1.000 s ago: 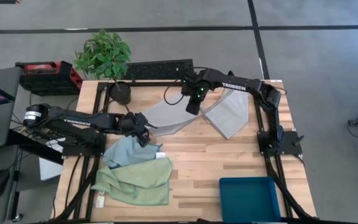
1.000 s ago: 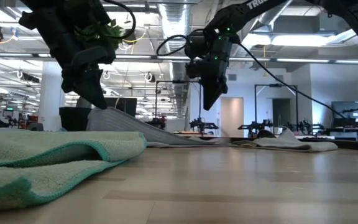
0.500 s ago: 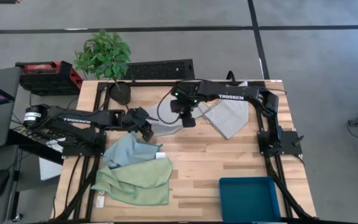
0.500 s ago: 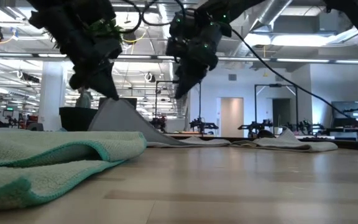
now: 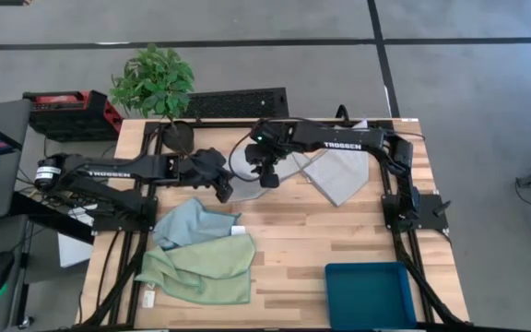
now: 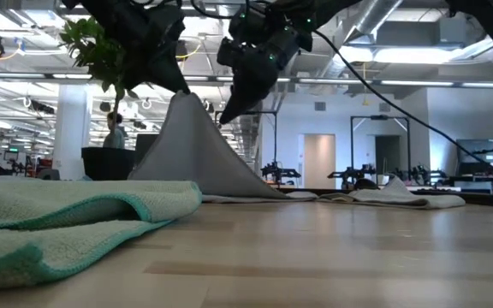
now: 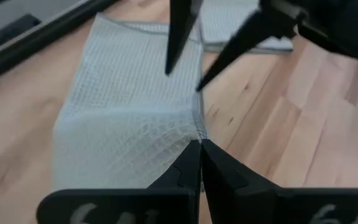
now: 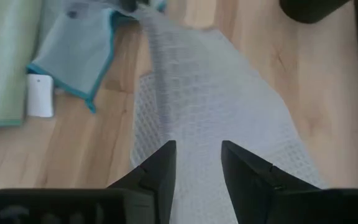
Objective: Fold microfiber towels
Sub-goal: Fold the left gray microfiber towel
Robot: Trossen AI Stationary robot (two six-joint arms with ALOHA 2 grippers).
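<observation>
High view: left gripper [image 5: 223,192] pinches a grey towel [image 5: 243,182] near the desk's [image 5: 339,235] far edge; right gripper [image 5: 267,177] is parted above it.

Low view: the towel [image 6: 197,145] rises in a peak.

Left wrist view: fingers [image 7: 191,163] clench its corner.

Right wrist view: fingers [image 8: 160,165] apart, empty.

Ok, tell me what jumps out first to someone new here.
The grey towel at the table's far middle, pulled up into a tent by the left gripper, shut on its corner. The right gripper hangs open just above it. Green and blue towels lie bunched at the near left.
</observation>
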